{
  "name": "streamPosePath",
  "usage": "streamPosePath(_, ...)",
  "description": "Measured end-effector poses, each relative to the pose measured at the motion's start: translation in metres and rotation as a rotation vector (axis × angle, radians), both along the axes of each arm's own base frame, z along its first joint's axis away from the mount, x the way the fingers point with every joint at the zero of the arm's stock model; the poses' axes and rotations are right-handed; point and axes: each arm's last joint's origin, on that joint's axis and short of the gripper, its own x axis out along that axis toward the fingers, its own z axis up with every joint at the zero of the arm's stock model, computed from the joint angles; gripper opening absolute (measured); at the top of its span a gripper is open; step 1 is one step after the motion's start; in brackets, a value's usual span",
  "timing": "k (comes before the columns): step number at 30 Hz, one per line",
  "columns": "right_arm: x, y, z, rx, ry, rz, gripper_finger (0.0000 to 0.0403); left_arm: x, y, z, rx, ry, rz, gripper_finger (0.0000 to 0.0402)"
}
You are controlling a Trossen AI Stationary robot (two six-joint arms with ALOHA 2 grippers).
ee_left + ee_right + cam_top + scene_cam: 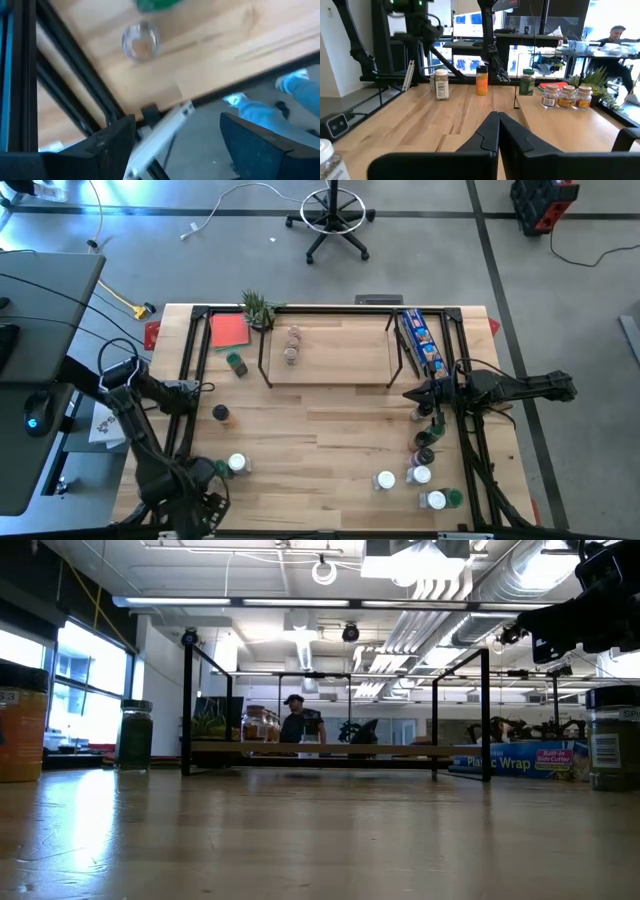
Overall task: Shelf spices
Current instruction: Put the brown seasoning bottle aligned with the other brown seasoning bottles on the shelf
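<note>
The right tool, clenched on nothing, hovers just off the shelf; loose jars stand directly in front of it on the desk. The left tool, released, hangs over the desk near its edge.

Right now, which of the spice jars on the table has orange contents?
The jar with the black lid, standing alone on the left part of the table between the shelf and the left gripper. In the right wrist view it is the bright orange jar; the others look pale, brown or green.
</note>
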Motion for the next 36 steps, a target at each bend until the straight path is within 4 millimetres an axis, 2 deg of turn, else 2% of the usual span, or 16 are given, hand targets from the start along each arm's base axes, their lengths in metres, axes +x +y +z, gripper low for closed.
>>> streamPosePath(9,0.0,0.0,0.0,0.194,0.009,0.0,0.0,0.007,0.016,-0.042,0.043,0.017,-0.172,0.0288)
streamPosePath(16,0.0,0.0,0.0,0.31,0.015,0.0,0.0,0.005,0.023,-0.069,0.046,0.042,-0.165,0.0288)
streamPosePath(23,0.0,0.0,0.0,0.314,0.015,0.0,0.0,0.003,0.024,-0.089,-0.004,0.028,-0.145,0.0288)
streamPosePath(30,0.0,0.0,0.0,0.314,0.014,0.0,0.0,0.003,0.024,-0.091,-0.003,0.026,-0.158,0.0288)
streamPosePath(36,0.0,0.0,0.0,0.314,0.014,0.0,0.0,0.005,0.017,-0.09,-0.078,-0.002,-0.165,0.0288)
